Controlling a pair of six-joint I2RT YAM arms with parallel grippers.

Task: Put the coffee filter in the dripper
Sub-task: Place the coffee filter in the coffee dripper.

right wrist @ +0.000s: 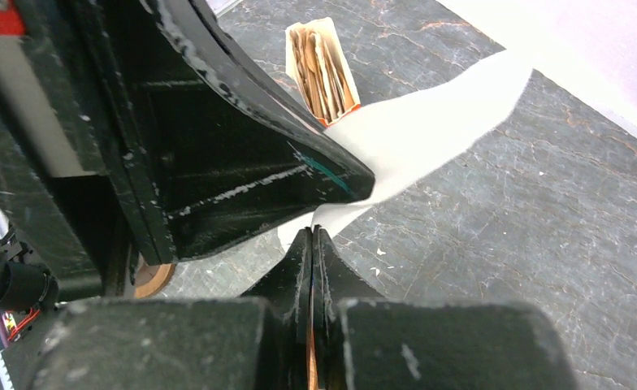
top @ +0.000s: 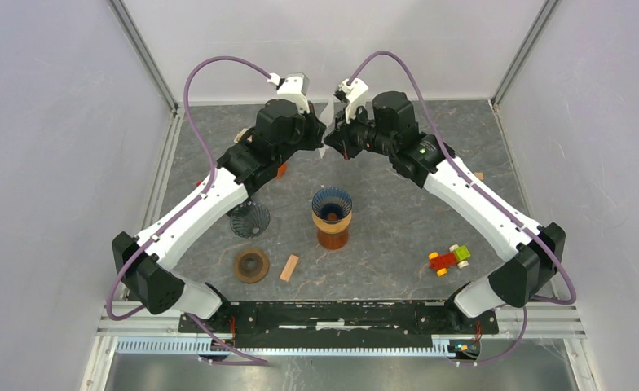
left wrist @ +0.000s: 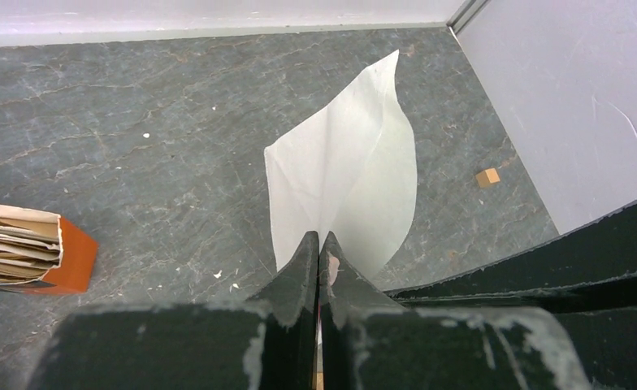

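Though speckled, grey tabletop, lilac walls

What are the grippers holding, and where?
Both hold the white coffee filter. The left gripper pinches its lower edge; the right gripper pinches an edge right beside it.

Your top camera looks steeply down from above and behind the arm bases, far enough back to take in the whole table. Each wrist camera sits close behind its own jaws, looking along them over the far slab. Both wrist views share the coffee filter and the orange box.
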